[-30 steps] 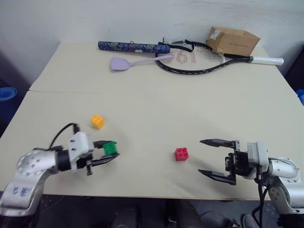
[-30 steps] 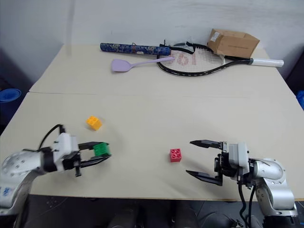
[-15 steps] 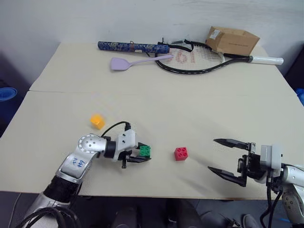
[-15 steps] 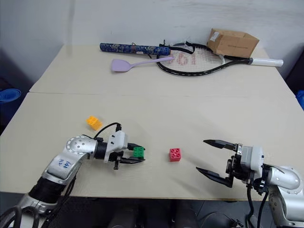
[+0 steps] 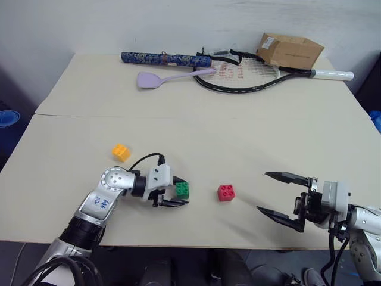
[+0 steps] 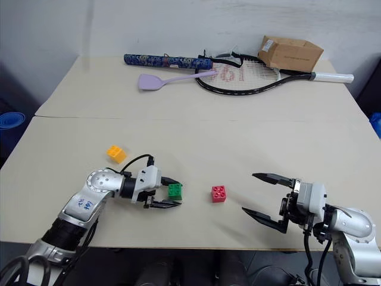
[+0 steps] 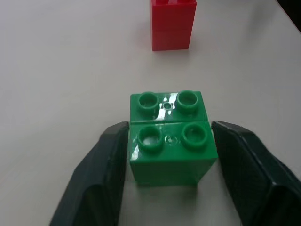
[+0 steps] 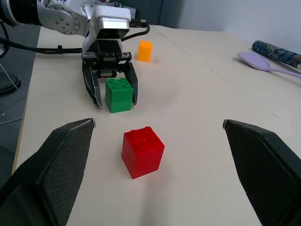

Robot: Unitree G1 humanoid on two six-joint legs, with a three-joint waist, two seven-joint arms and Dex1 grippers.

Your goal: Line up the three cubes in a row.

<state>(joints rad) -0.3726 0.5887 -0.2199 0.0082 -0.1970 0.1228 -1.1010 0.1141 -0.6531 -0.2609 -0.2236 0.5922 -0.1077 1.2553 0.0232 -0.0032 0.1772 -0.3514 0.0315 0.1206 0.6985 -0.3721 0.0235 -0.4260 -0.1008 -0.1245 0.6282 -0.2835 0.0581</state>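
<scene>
Green cube [image 5: 182, 189] now set down on the table [image 5: 196, 128], low and left of centre in the left eye view, carried there from further left a second ago. Left gripper [image 5: 177, 193] no longer clamped: jaws eased apart, a sliver of gap on one side in the left wrist view, fingers still flanking the block. Looks like a release just under way, so the green one seems placed. Red cube [image 5: 226, 192] just to its right, near but apart, on much the same line. Yellow-orange cube [image 5: 121, 152] up and to the left, well off that line; probably the next to fetch. Right gripper [image 5: 284, 198] lower right, spread wide, holding nothing. Racket [image 5: 241, 74], lilac spatula [image 5: 165, 78], patterned tube [image 5: 166, 58] and cardboard box [image 5: 290, 50] along the top edge, well clear. Nothing between the cubes.
</scene>
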